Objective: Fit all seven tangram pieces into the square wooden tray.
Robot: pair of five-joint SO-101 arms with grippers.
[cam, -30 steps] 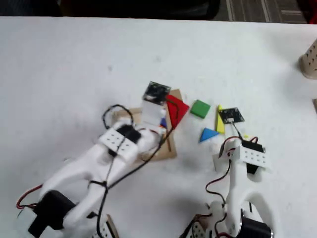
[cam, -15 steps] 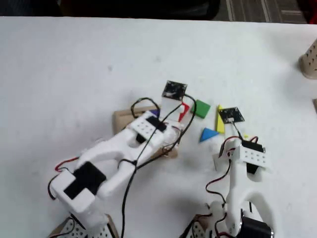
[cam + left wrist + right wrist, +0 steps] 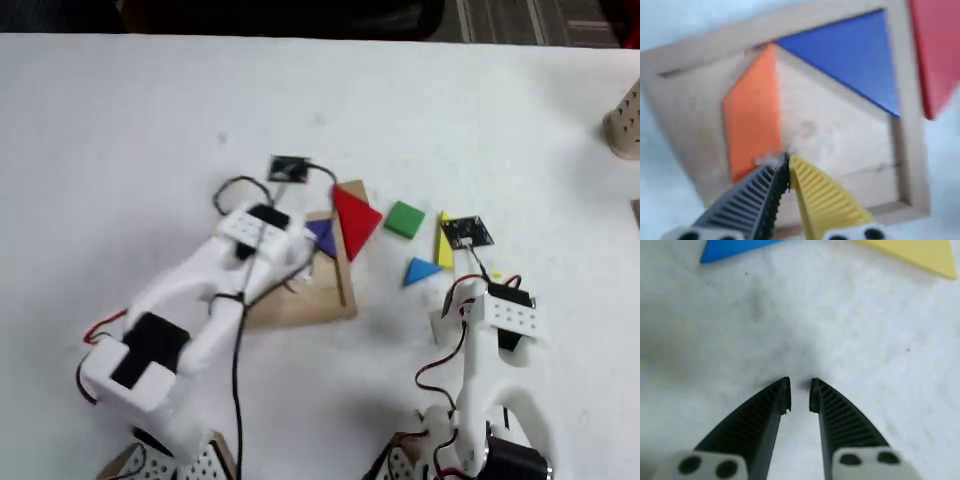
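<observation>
Your left gripper [image 3: 786,167] hangs over the square wooden tray [image 3: 910,150], closed tight on nothing, its tip at the edge of the orange piece [image 3: 752,120] that lies inside with a large blue triangle [image 3: 850,55]. A red triangle [image 3: 352,218] rests at the tray's rim. Your right gripper [image 3: 799,392], parted by a narrow gap, sits low over the bare table [image 3: 150,120] near the yellow triangle [image 3: 443,243] and small blue triangle [image 3: 421,270]. The green square [image 3: 404,219] lies just beside them.
</observation>
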